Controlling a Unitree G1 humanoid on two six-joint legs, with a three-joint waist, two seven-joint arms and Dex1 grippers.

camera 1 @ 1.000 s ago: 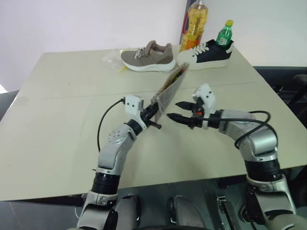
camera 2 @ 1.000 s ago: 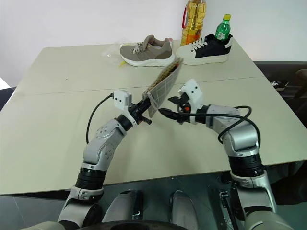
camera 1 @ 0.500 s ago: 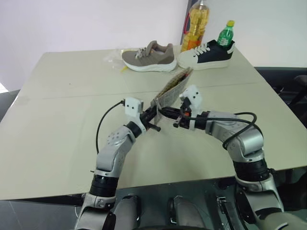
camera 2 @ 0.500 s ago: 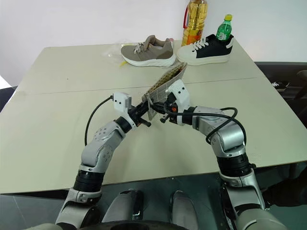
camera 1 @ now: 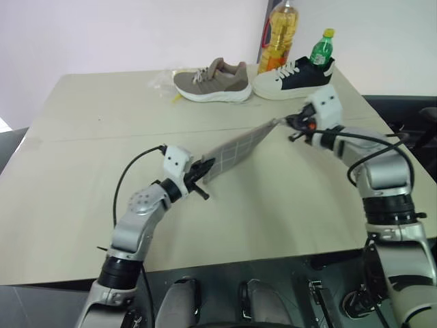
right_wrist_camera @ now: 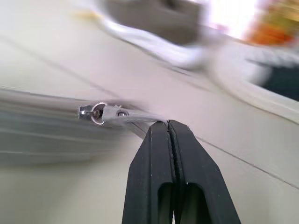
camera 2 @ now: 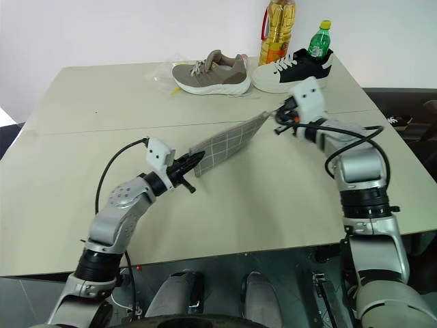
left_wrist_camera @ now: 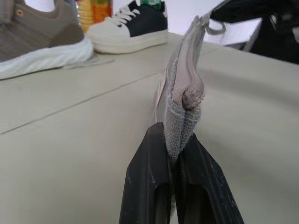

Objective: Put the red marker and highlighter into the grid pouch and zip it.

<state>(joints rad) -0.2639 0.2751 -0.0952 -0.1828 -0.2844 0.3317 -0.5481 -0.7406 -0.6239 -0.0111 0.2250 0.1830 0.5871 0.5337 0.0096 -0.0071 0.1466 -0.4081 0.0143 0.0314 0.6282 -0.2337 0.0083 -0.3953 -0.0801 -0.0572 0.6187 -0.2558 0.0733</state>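
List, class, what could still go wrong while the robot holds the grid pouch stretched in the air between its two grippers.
1. The left gripper pinches only the end corner of the grid pouch; a harder pull could slip the fabric free.
2. The right gripper is shut on the thin zipper pull tab, which might slide out.
3. The pouch hangs above the table, so either slip would drop it.

Table [camera 1: 82, 178] bare around arms; two shoes [camera 1: 212, 80], bottles [camera 1: 278, 35] crowd far edge.
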